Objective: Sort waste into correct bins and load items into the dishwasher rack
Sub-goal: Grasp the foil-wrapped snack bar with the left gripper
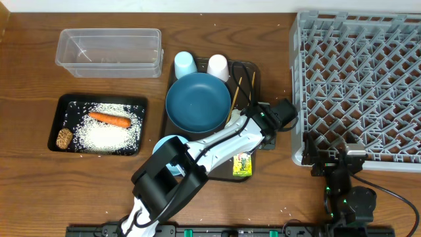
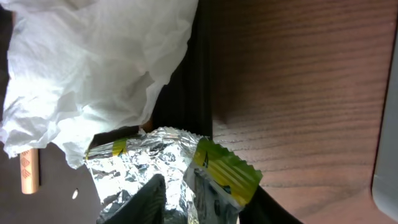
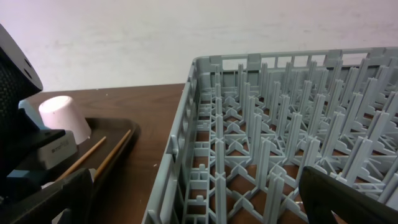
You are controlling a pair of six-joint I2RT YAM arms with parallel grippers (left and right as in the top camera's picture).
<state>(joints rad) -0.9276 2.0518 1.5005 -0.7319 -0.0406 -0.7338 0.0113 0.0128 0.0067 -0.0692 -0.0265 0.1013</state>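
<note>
The left hand (image 2: 208, 205) straddles the yellow-green foil-edged wrapper (image 2: 158, 155), one finger on either side; whether it pinches I cannot tell. The wrapper lies at the brown tray's (image 1: 220, 174) five o'clock corner, with the crumpled white tissue (image 2: 93, 68) at its twelve o'clock in the wrist view. The right hand (image 3: 199, 199) hangs wide apart at the grey rack's (image 3: 267, 124) seven o'clock corner.

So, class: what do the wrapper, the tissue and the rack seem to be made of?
Wrapper: metallised foil, probably; shiny, creased silver inside, yellow-green print outside. Tissue: thin paper; matte white, soft crumples, slightly see-through. Rack: moulded plastic, it seems; uniform grey, smooth pegs and lattice.
</note>
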